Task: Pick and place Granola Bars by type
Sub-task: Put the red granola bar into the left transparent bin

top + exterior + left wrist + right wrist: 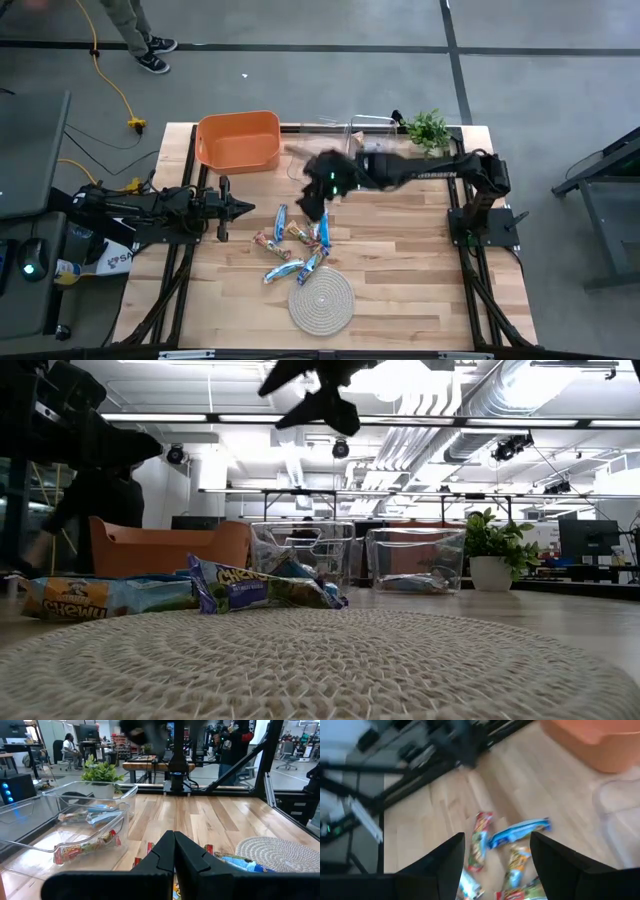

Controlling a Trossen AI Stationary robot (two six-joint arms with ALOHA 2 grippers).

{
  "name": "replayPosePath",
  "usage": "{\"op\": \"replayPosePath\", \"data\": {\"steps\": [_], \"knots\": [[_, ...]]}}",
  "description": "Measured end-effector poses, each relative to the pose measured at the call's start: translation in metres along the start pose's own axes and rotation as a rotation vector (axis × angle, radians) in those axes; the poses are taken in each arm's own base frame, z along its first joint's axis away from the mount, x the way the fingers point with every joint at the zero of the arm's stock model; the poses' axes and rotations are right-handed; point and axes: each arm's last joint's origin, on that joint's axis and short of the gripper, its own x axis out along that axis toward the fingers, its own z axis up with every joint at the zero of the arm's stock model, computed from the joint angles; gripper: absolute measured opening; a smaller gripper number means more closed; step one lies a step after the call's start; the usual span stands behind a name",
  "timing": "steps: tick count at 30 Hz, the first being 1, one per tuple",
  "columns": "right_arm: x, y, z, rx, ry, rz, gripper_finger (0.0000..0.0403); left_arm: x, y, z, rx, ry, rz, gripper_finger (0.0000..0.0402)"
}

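Observation:
Several granola bars [296, 245] in blue and red-green wrappers lie loose on the wooden table, just beyond the round rope mat [321, 303]. My right gripper [497, 862] hangs open in the air above the bars, slanting down, with nothing between its fingers; in the high view the right gripper [310, 200] is over the pile's far side. A blue bar [520, 832] and a red-green bar [480, 845] lie flat on the table below it. My left gripper [174, 855] is shut and level at the table's left, left of the pile, shown also in the high view [240, 208].
An orange bin [240, 140] stands at the far left. Two clear containers [300, 555] [415, 560] stand at the far edge, both holding bars [85, 845]. A potted plant [428, 128] is at the far right. A person's legs [135, 35] show beyond the table.

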Motion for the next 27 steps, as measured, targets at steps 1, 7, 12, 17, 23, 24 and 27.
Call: {"op": "replayPosePath", "data": {"steps": [1,7,12,17,23,24,27], "knots": [[0.001,0.006,-0.004,-0.025,0.004,0.001,0.0211,0.0,0.0,0.0,0.0,0.0,0.0,0.0],[0.001,0.021,-0.014,-0.142,0.034,0.017,0.0211,0.0,0.0,0.0,0.0,0.0,0.0,0.0],[0.001,0.024,-0.022,-0.343,0.088,0.019,0.0211,0.0,0.0,0.0,0.0,0.0,0.001,0.0],[0.001,0.024,-0.024,-0.678,0.081,-0.039,0.0211,0.0,0.0,0.0,0.0,0.0,0.001,0.0],[0.001,0.024,-0.024,-1.053,0.09,-0.085,0.0211,0.0,0.0,0.0,0.0,0.0,0.001,0.0],[0.001,0.024,-0.025,-1.104,0.099,-0.083,0.0211,0.0,0.0,0.0,0.0,0.0,0.0,0.0],[0.0,0.022,-0.029,-1.241,0.159,-0.07,0.0211,0.0,0.0,0.0,0.0,0.0,0.001,0.0]]}}
